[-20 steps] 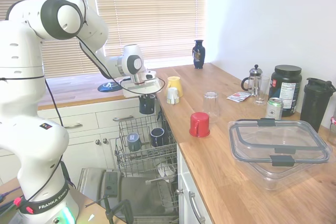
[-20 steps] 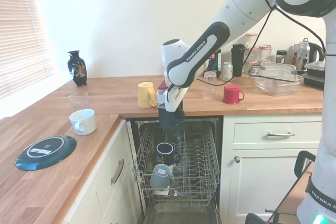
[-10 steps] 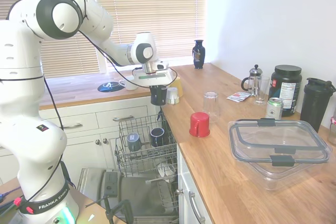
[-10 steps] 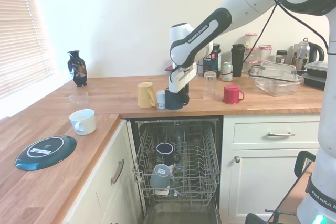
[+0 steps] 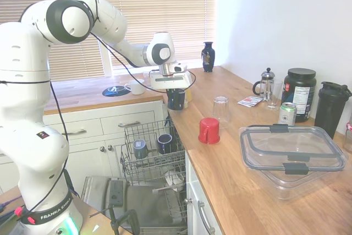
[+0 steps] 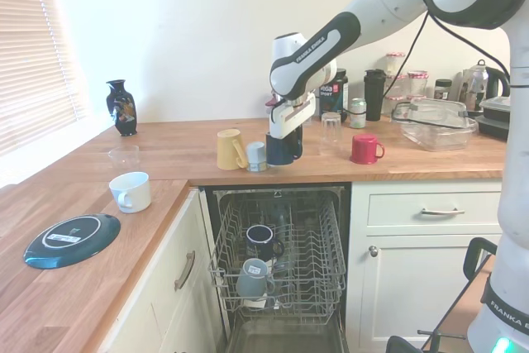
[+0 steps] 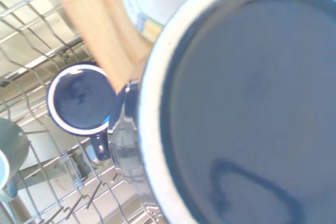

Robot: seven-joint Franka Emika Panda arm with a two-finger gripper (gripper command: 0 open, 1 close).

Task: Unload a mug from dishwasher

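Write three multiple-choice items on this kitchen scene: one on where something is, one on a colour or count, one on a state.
1. Where is the mug that the hand holds?
A. over the front edge of the counter, beside the yellow mug
B. deep in the rack
C. on the blue plate

2. How many mugs sit in the dishwasher rack?
A. none
B. two
C. five

3. How does the dishwasher door stand?
A. shut
B. dropped open
C. removed

Answers:
1 A: both outside views show the dark mug at counter height near the yellow one.
2 B: a dark blue mug and a grey mug show in the rack.
3 B: the door lies flat with the rack pulled out over it.
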